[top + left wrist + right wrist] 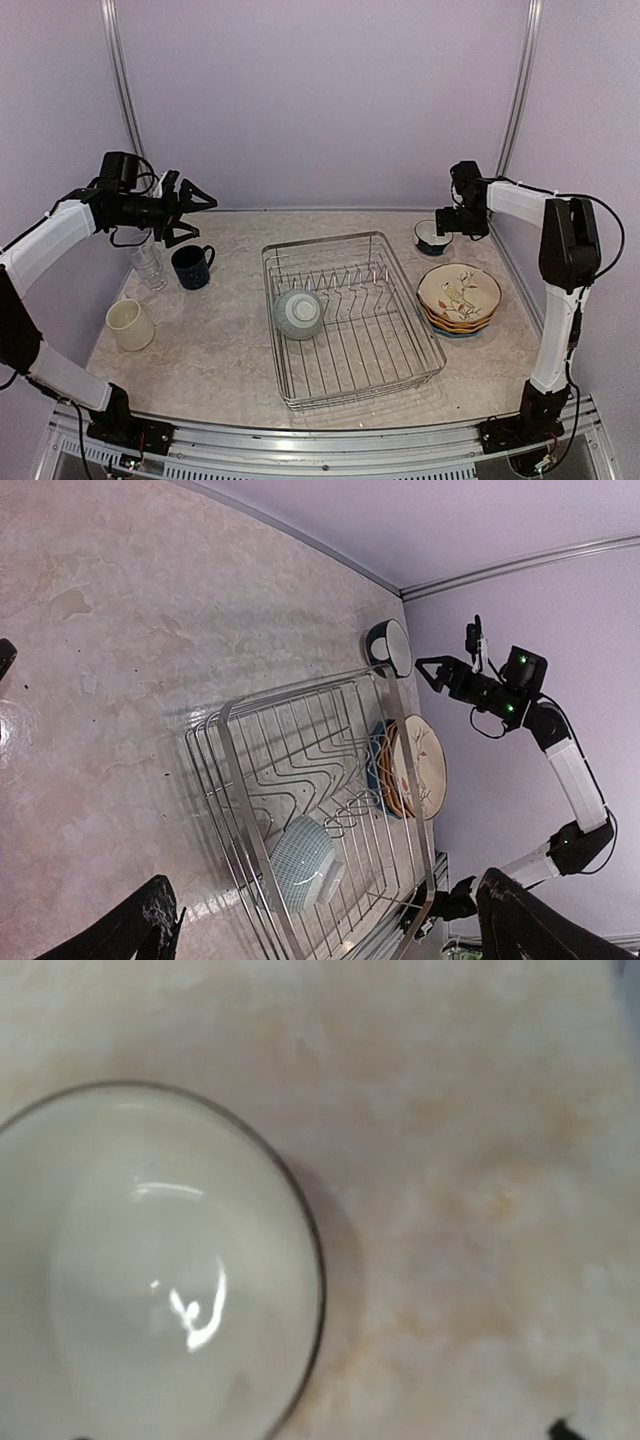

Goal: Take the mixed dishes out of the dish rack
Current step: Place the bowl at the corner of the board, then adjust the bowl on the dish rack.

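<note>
Flagging risks: right tool [450,225] is hovering just over the small teal bowl [432,238], which is sitting upright on the tabletop [220,340] at the far right. In the left wrist view its fingers are reading as spread with nothing between them (own wrist view is showing only bowl and stone, so I'm not leaning on it). A finger clipping the rim on the way up is going to tip or skate that bowl, and it is sitting close to the back wall and just beyond the plate stack [459,293], so there's little slack there. Left tool [198,215] is hanging wide and empty above the clear tumbler [148,262], with the navy mug [192,267] just beside it. A low sweep toward the dish rack [385,335] is likely knocking one of them. One pale bowl [298,313] is remaining in the rack, leaning on its side at the near-left prongs. I'm expecting it to roll or snag a prong if pinched off-centre. Open room is looking best on the near-left tabletop between the cream mug [130,325] and the rack, and near-right in front of the plates. Both strips are ending at the tabletop's front edge.
</note>
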### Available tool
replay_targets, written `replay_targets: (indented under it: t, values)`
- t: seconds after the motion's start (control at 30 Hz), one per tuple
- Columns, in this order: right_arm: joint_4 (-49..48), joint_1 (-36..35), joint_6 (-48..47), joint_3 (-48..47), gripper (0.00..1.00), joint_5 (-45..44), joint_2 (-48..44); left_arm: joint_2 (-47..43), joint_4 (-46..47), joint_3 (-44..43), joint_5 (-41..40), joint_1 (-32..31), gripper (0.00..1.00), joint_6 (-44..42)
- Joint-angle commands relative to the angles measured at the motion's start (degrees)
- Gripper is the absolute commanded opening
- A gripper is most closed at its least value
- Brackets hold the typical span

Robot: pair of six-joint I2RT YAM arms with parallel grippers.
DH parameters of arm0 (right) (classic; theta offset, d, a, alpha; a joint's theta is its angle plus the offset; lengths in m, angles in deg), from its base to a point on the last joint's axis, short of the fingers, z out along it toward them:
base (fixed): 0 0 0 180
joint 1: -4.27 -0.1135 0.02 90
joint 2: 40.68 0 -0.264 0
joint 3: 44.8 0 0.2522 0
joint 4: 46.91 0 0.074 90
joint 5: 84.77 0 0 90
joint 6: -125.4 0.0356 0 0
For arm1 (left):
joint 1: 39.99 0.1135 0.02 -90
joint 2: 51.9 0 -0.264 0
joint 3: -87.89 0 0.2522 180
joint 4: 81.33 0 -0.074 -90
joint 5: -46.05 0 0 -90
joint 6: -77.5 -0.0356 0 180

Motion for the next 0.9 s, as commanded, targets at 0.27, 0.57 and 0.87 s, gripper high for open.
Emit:
replay_targets:
  t: [0.27,0.57,0.87]
  values:
    - [-33.67,-6.8,5.0,34.33,1.0,21.16,-35.42,-1.31,1.32,-0.05,-1.08,-0.29,0.99,-1.13]
    - [-35.61,-23.52,11.95,32.51,1.0,16.51,-33.21,-1.25,1.47,-0.06,-0.63,-0.29,0.99,-0.81]
    - [-22.32,-39.34,2.52,16.71,0.92,6.18,-14.9,2.12,-0.65,-1.22,-0.1,-2.18,0.99,-0.83]
